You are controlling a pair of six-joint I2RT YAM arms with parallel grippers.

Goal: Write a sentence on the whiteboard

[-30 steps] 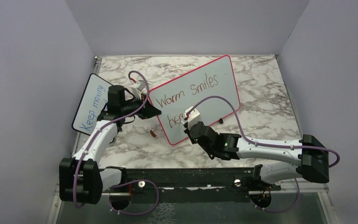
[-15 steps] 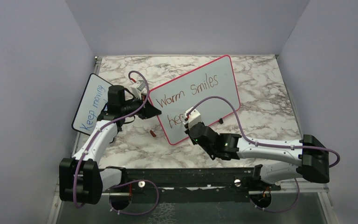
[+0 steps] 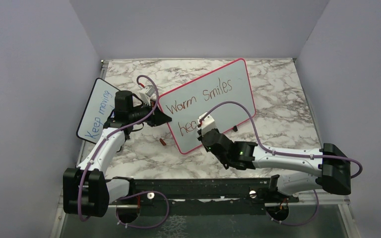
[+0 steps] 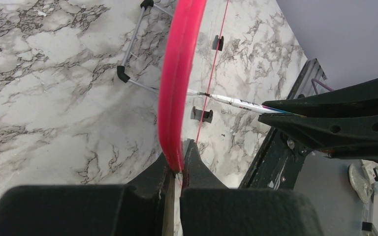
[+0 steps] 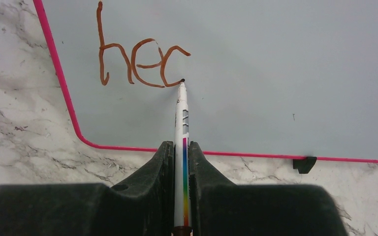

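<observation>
The pink-framed whiteboard [image 3: 228, 91] stands tilted on the marble table. It bears red-brown writing [image 3: 206, 99]: "Warm Smiles" above, "hec" below [image 5: 138, 61]. My left gripper [image 3: 161, 118] is shut on the board's left frame edge [image 4: 177, 98]. My right gripper [image 3: 204, 130] is shut on a white marker [image 5: 182, 123] with a rainbow stripe. The marker's tip touches the board at the end of the "c" stroke. The marker also shows in the left wrist view [image 4: 236, 102], behind the board's edge.
A smaller black-framed board [image 3: 96, 111] with blue "Keep moving" leans at the left wall. A small red-brown cap [image 3: 162, 142] lies on the table near the whiteboard's lower left corner. Black feet [image 5: 304, 163] hold the whiteboard's bottom edge.
The right gripper and marker have shifted slightly along the lower line, adding the curved stroke after "he". The left arm has not moved.
</observation>
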